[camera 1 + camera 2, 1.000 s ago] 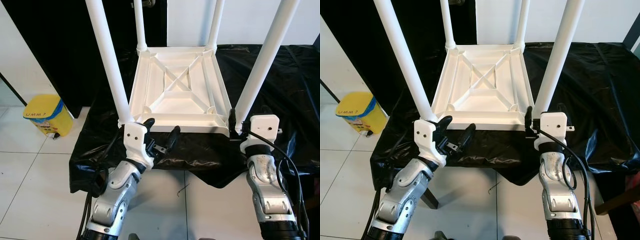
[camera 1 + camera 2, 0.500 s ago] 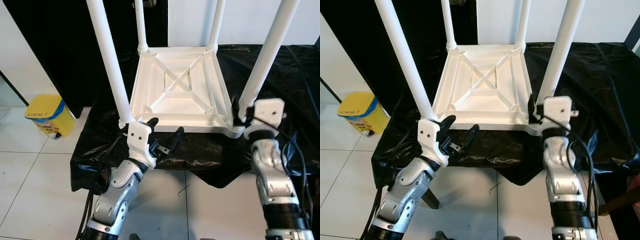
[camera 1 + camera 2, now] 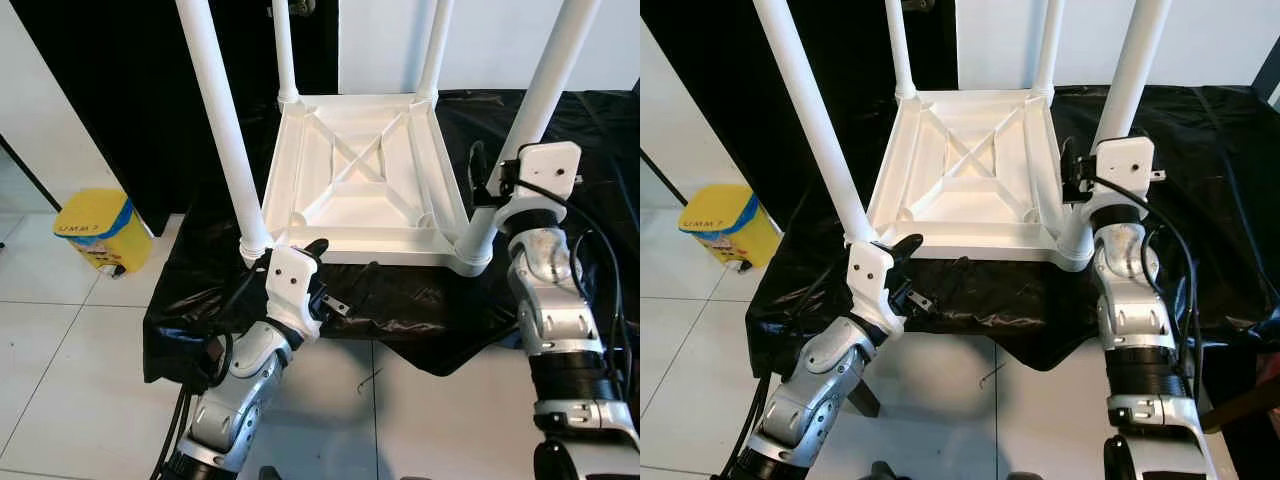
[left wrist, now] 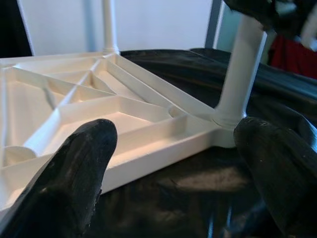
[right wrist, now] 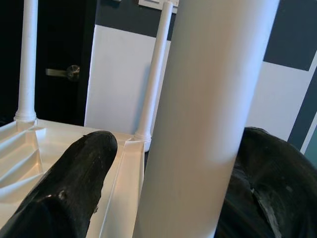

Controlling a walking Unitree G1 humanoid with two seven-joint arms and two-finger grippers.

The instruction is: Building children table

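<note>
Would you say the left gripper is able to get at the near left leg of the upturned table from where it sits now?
Probably yes. The left gripper is open, low at the table's near edge, with the near left leg just beside it and nothing between them. The right gripper straddles the near right leg, well out of the way.

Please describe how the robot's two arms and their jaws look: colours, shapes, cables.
Both arms are silver metal with rounded segments and black joints. Each ends in a white, boxy wrist housing bearing the left gripper and right gripper, each with two long black fingers with rounded tips. Black cables loop along both forearms.
</note>
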